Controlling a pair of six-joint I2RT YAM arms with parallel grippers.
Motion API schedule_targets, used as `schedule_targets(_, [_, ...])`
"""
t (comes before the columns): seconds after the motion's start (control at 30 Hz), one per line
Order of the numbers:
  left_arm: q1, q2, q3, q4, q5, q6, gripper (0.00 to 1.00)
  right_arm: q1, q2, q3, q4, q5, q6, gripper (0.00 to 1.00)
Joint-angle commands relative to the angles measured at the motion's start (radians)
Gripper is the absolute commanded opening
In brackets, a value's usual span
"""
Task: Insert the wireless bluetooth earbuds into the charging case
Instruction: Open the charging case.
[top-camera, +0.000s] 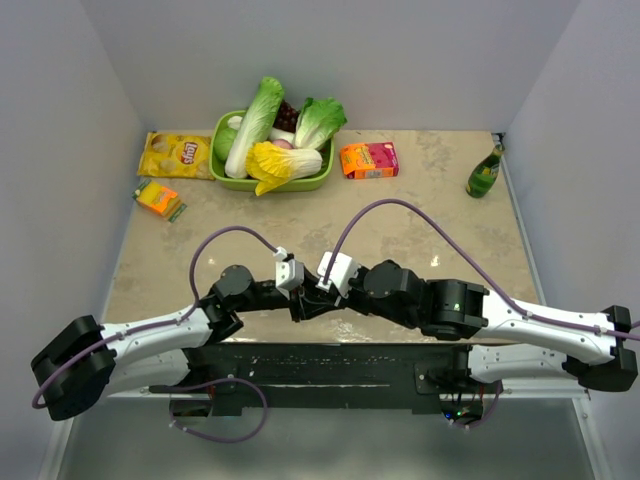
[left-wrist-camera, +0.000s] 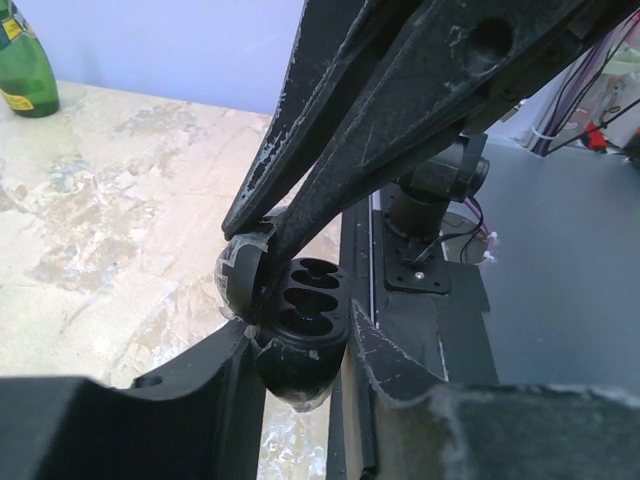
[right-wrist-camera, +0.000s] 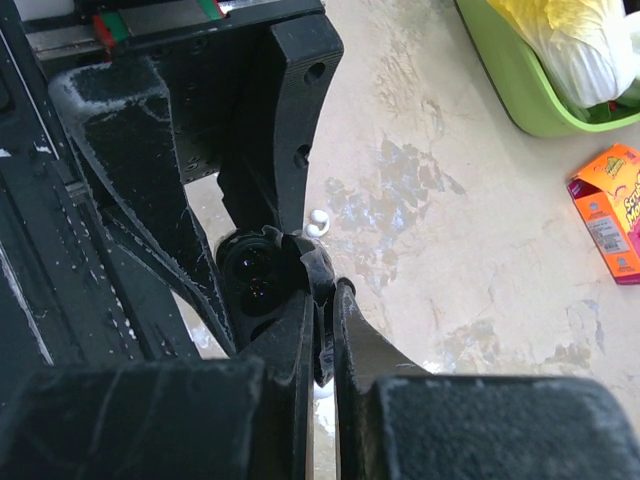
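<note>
Left gripper (left-wrist-camera: 301, 330) closed around the charging case (left-wrist-camera: 298, 368) body. Right gripper (right-wrist-camera: 322, 292) pinches its lid, so the case sits open between both tips. Wells look empty. One earbud (right-wrist-camera: 318, 222) lies on the table (right-wrist-camera: 450, 230) just beyond the right tips; second not identified. Judged: both insertions remain.

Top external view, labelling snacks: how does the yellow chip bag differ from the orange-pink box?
Shape: the chip bag is a flat pouch, the box a squared carton. Place: the chip bag lies left of the green basket, the box right of it. Both lie far back on the table.
</note>
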Motion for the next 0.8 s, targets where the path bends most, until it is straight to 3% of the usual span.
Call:
schedule_targets(0.0, [0.008,0.009,0.013,0.053,-0.005,0.009,0.24,0.007,-0.021,0.037,0.019,-0.020,0.013,0.00])
schedule_targets(0.03, [0.008,0.007,0.013,0.054,-0.005,0.009,0.09,0.005,-0.023,0.034,0.020,-0.020,0.016,0.00])
schedule_targets(0.1, [0.008,0.009,0.012,0.057,-0.004,0.009,0.00,0.005,-0.021,0.034,0.023,-0.024,0.020,0.00])
schedule_targets(0.4, [0.008,0.012,0.004,0.068,-0.008,0.005,0.00,0.005,-0.017,0.036,0.028,-0.013,0.034,0.00])
schedule_targets(0.53, [0.008,0.013,-0.011,0.091,-0.027,-0.007,0.00,0.005,-0.030,0.036,0.052,0.032,0.072,0.50])
schedule_targets(0.63, [0.008,0.006,-0.039,0.129,-0.053,-0.023,0.00,0.004,-0.050,0.045,0.097,0.076,0.109,0.68])
schedule_targets(0.77, [0.008,-0.016,-0.074,0.172,-0.085,-0.047,0.00,-0.016,-0.075,0.068,0.155,0.105,0.149,0.76])
